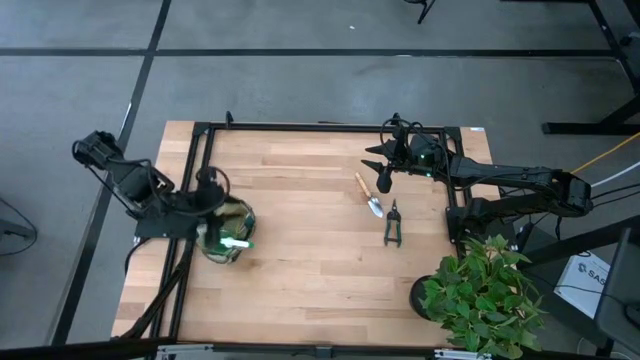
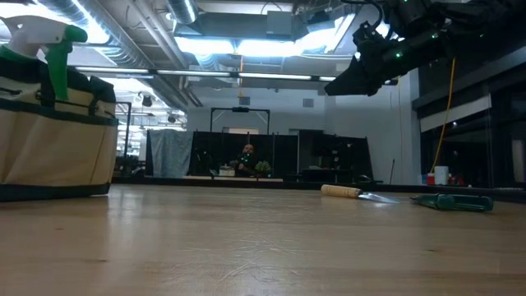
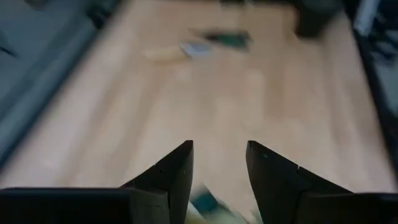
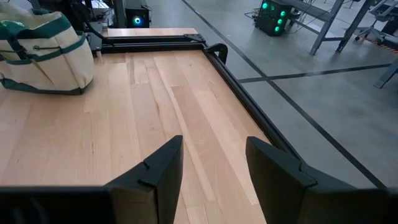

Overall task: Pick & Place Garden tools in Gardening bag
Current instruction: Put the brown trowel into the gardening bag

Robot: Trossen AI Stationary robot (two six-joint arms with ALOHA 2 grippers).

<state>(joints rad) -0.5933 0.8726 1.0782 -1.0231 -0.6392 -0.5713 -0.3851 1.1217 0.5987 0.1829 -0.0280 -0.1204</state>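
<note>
Over the gardening bag (image 1: pixel 228 232) my left pincer (image 1: pixel 212 236) is hovering spread, spray bottle (image 2: pixel 51 43) sitting inside; trowel (image 1: pixel 369 194) and pruning shears (image 1: pixel 393 224) are lying on counter (image 1: pixel 300 270), waiting; right pincer (image 1: pixel 384 178) spread, empty.

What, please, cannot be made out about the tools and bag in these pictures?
- Bag contents: high view, left end effector covers them; only the spray bottle shows.
- Trowel and shears: left wrist view, blurred.
- Rake: not made out in any view.
</note>
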